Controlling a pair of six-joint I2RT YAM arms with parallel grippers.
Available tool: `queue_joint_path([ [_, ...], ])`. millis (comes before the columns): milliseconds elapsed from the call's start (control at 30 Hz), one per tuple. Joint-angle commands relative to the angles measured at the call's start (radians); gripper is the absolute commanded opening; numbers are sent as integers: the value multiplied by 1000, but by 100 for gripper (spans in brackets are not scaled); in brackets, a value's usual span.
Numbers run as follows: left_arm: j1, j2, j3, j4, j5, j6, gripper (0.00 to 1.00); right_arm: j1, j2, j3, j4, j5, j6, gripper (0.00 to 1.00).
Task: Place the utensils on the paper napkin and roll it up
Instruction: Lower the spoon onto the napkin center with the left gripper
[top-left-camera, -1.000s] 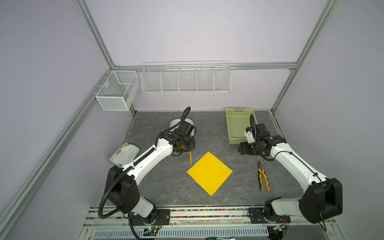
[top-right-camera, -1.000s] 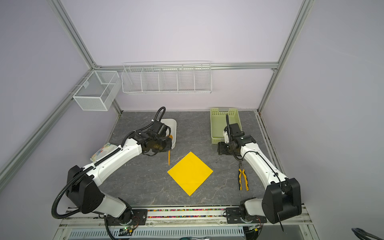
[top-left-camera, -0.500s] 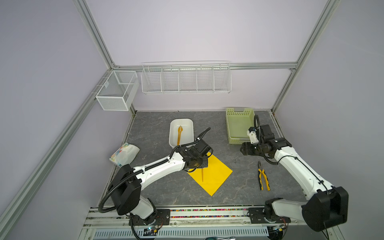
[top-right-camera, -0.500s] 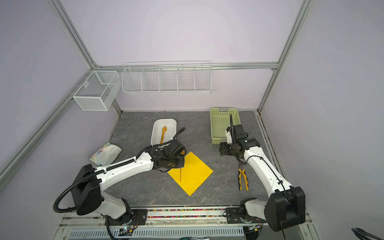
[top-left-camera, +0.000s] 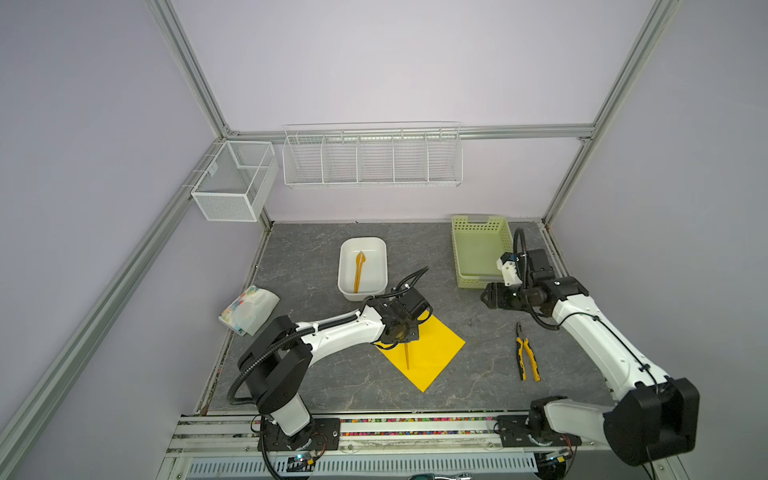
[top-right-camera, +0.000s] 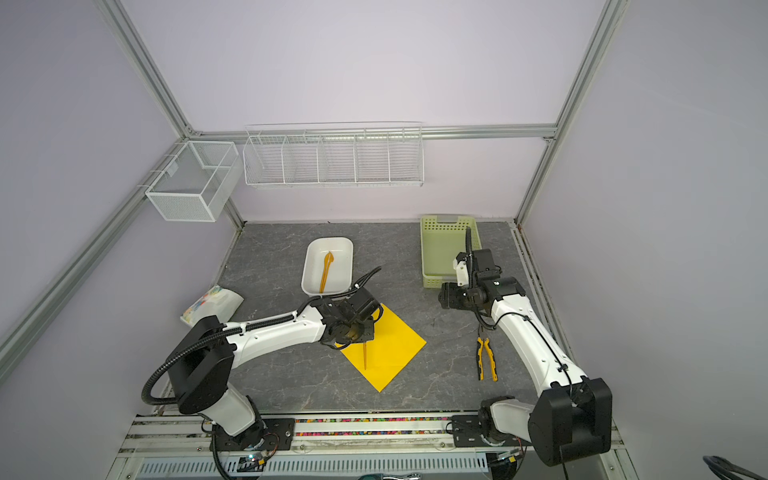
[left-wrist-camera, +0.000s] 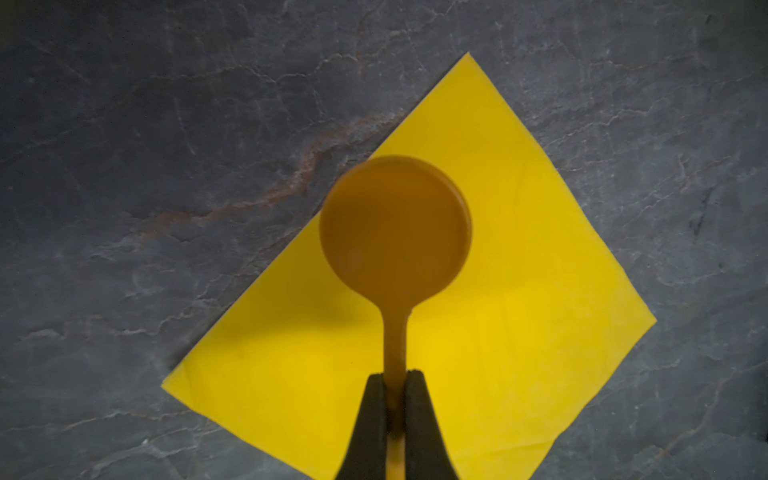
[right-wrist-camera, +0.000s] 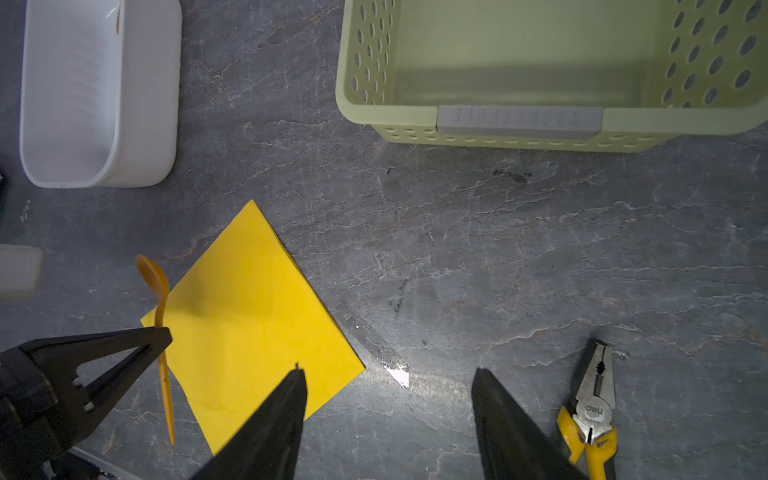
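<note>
The left gripper (left-wrist-camera: 395, 380) hangs over the yellow paper napkin (top-left-camera: 436, 349) in the middle of the table, pinched tight on the handle of an orange spoon (left-wrist-camera: 395, 232). Another orange utensil (top-left-camera: 358, 270) lies in the white tub (top-left-camera: 342, 270) farther back. The right gripper (right-wrist-camera: 387, 370) hovers off to the right, jaws apart.

- Open tabletop (top-left-camera: 486, 332) is found between the paper napkin (top-left-camera: 432, 353) and the pliers (top-left-camera: 527, 357)
- The rear is taken up by the white tub (top-left-camera: 341, 266) and the green basket (top-left-camera: 473, 281)
</note>
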Motion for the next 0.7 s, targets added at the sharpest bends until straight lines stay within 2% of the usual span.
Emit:
queue_joint_path([
  [0,-7,36,46,7,-22,-14,0,-30,-19,-23,31,-50,-10,67],
  [667,-10,138,122,-13,-71,7,0,-87,-16,-36,54,-121,0,66],
])
